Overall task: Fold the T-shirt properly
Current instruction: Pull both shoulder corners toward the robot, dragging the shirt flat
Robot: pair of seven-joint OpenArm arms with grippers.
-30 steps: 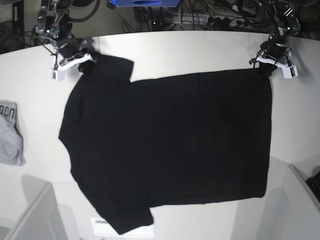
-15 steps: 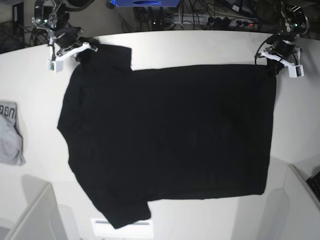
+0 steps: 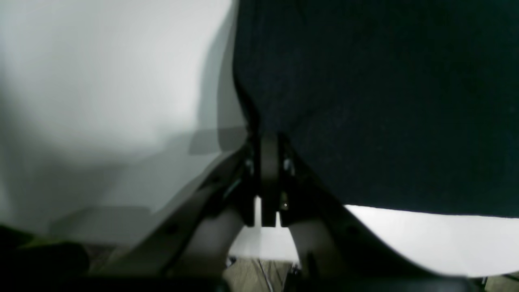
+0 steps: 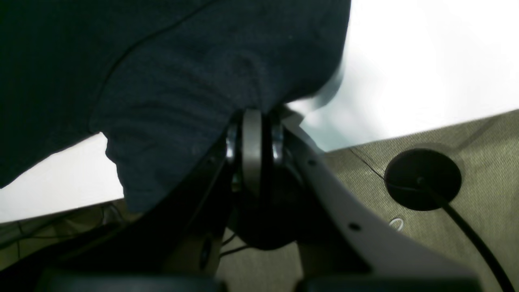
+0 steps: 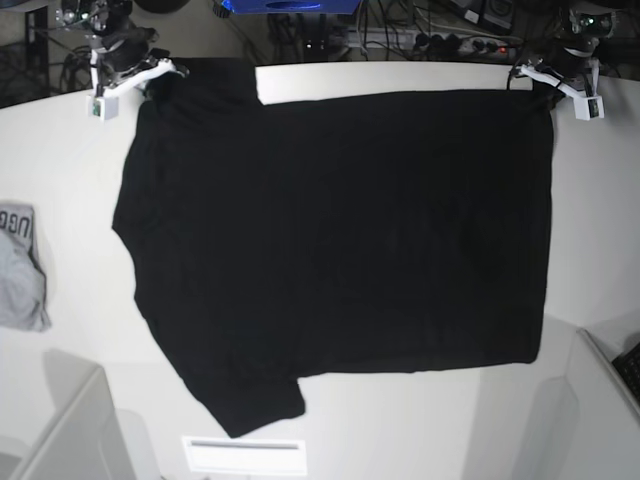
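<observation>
Both grippers are pinching the T-shirt (image 5: 330,250): left gripper (image 3: 265,140) clamping the hem corner, right gripper (image 4: 252,111) clamping the sleeve edge. Away from the fingertips, the cloth is lying spread across the white table (image 5: 590,220). This looks like the spreading-out step; next, I judge, they should release and regrip for the first fold.

Bright, even light falls from overhead on the white bench (image 5: 400,430), which glares nearly blown-out in both wrist views. The black T-shirt (image 5: 340,240) swallows detail — folds barely read. Both wrist pictures are soft and smeared; the fingers (image 3: 269,178) sit dim and out of focus, with grey double-edged shadows beside the cloth. The base view bows at its edges.
</observation>
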